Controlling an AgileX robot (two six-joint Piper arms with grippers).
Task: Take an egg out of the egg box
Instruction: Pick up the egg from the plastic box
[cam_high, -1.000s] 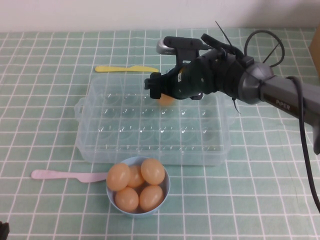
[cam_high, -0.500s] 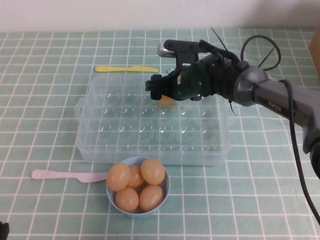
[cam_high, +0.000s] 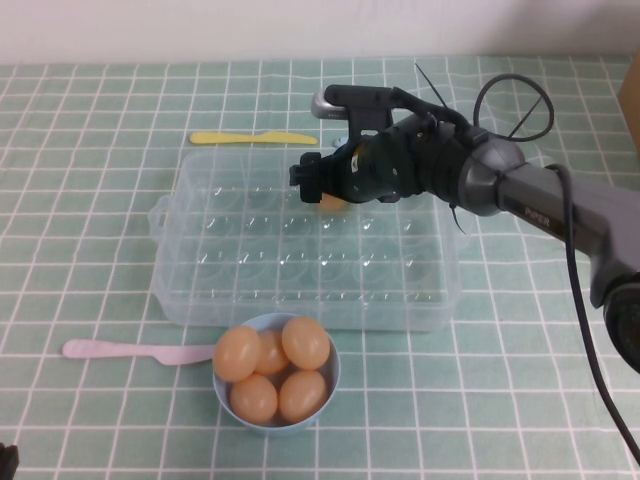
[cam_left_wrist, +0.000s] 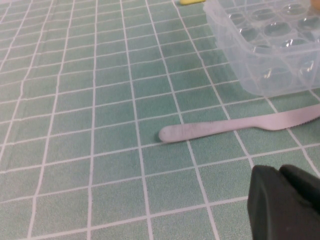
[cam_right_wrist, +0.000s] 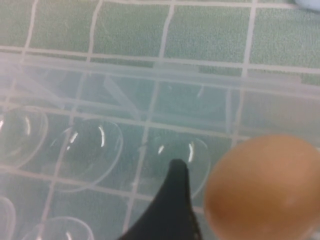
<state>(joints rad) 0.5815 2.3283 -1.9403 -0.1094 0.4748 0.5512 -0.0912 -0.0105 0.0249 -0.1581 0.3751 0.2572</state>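
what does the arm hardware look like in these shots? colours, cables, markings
Right arm: grey tubular link with white lettering, black wrist housing, a silver bracket on top, loose black cables looping behind. Right gripper: black, open over the egg box; one pointed black fingertip shows. Left gripper: matte black, rounded, low by the table.

The right arm is reaching in from the right, its pincer (cam_high: 322, 188) hanging low with fingers spread wide apart. The left pincer (cam_left_wrist: 287, 202) is sitting parked low over the tabletop (cam_left_wrist: 100, 125), near the robot's own side.
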